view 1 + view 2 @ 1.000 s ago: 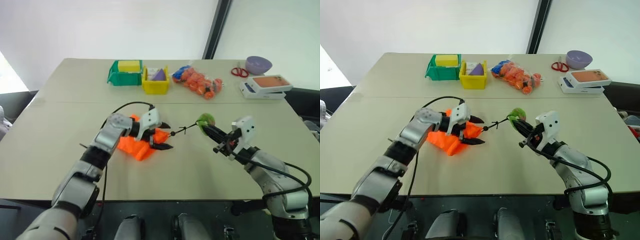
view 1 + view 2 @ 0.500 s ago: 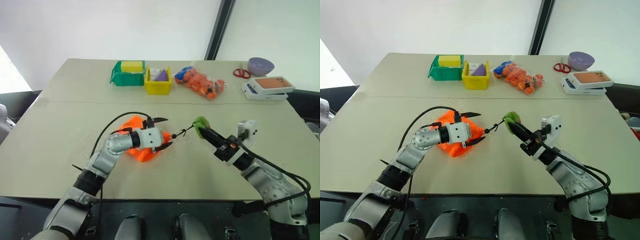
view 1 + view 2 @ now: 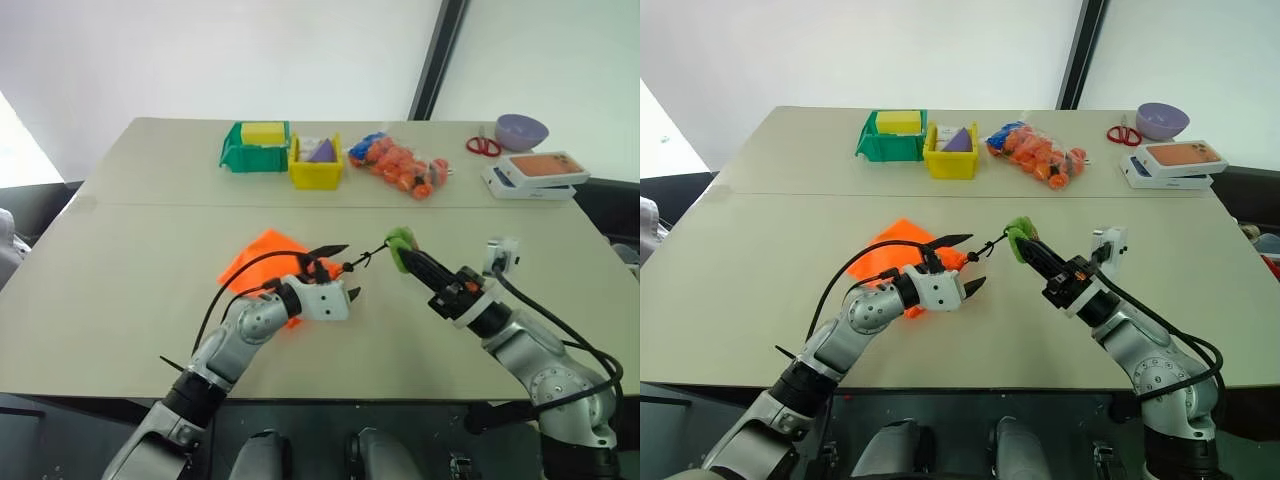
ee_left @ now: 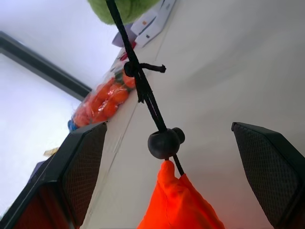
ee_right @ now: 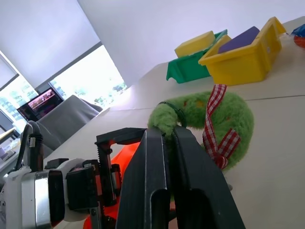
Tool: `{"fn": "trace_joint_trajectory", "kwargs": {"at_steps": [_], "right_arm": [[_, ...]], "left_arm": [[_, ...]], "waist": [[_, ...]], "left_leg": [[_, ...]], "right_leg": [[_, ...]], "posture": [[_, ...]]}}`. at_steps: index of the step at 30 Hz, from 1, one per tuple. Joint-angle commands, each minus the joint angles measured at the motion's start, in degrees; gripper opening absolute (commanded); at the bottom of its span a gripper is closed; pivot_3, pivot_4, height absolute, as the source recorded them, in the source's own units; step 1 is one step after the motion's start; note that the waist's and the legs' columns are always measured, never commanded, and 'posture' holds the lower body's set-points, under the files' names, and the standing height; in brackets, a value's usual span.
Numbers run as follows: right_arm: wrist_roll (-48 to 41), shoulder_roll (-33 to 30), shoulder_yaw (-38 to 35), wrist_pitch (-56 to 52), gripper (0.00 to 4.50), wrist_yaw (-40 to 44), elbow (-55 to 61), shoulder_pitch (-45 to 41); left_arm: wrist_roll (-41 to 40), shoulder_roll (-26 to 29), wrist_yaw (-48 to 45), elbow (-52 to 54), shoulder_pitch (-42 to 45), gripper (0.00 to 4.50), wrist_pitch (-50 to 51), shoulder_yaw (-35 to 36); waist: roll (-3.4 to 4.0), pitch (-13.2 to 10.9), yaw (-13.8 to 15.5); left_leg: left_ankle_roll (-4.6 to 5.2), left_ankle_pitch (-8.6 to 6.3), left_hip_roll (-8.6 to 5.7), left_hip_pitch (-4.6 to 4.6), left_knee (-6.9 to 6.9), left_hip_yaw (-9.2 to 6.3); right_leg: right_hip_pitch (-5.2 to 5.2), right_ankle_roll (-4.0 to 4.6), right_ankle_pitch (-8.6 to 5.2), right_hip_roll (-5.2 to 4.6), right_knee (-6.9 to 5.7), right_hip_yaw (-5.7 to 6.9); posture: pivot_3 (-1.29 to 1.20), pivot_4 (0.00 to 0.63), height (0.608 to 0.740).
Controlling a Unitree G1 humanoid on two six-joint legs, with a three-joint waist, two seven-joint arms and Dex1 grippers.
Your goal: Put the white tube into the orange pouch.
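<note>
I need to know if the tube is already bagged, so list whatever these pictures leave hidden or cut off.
- Inside of the orange pouch: head views, its cloth covers any contents; the left end effector overlaps its near corner.
- Pouch body: left wrist view, cut off by the frame edge; one corner shows below the cord's black bead.
- Contents of the yellow bin: head views, too small; a purple piece shows.
</note>
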State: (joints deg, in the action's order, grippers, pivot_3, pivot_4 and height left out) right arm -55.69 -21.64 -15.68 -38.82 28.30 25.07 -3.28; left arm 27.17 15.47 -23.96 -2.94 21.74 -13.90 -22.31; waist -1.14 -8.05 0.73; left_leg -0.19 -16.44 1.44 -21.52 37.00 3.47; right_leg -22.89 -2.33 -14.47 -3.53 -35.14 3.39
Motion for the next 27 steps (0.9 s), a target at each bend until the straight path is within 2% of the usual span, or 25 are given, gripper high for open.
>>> {"fn": "trace_joint_trajectory", "kwargs": {"at_steps": [1, 11, 25, 27], "right_arm": [[-2.1, -1.0, -1.1, -0.1, 0.00, -0.1, 1.3, -0.5], [-2.6, -1.7, -0.7, -0.4, 0.00, -0.5, 1.8, -1.0], [-2.4, -1.7, 0.3, -0.4, 0.00, -0.8, 1.9, -1.7], [-2.2, -1.7, 0.6, -0.4, 0.00, -0.8, 1.9, -1.7]], "left_arm": [[2.1, -1.3, 3.5, 1.5, -0.1, 4.48, 1.0, -0.3], [0.7, -6.4, 8.4, -0.4, -1.1, 4.48, 3.6, -0.1], [1.3, -7.1, 10.7, -3.1, -1.1, 4.48, 3.9, -1.1], [1.3, -7.1, 10.7, -3.3, -1.1, 3.96, 3.7, -1.2]], "waist": [[0.00, 0.0, 0.0], [-0.01, 0.0, 0.0], [-0.01, 0.0, 0.0], [-0.01, 0.0, 0.0]], "left_leg": [[0.00, 0.00, 0.00, 0.00, 0.00, 0.01], [0.00, 0.00, 0.00, -0.03, 0.00, 0.04], [0.01, 0.00, -0.01, -0.03, 0.00, 0.04], [0.01, 0.00, -0.01, -0.04, -0.01, 0.04]], "right_leg": [[0.00, 0.00, 0.00, 0.00, 0.00, 0.00], [-0.01, -0.10, 0.04, 0.00, 0.02, 0.01], [-0.01, -0.14, 0.06, 0.01, 0.03, 0.03], [-0.02, -0.14, 0.06, 0.00, 0.03, 0.03]], "posture": [[0.00, 0.150, 0.740], [0.00, 0.150, 0.740], [0.00, 0.150, 0.740], [0.00, 0.150, 0.740]]}}
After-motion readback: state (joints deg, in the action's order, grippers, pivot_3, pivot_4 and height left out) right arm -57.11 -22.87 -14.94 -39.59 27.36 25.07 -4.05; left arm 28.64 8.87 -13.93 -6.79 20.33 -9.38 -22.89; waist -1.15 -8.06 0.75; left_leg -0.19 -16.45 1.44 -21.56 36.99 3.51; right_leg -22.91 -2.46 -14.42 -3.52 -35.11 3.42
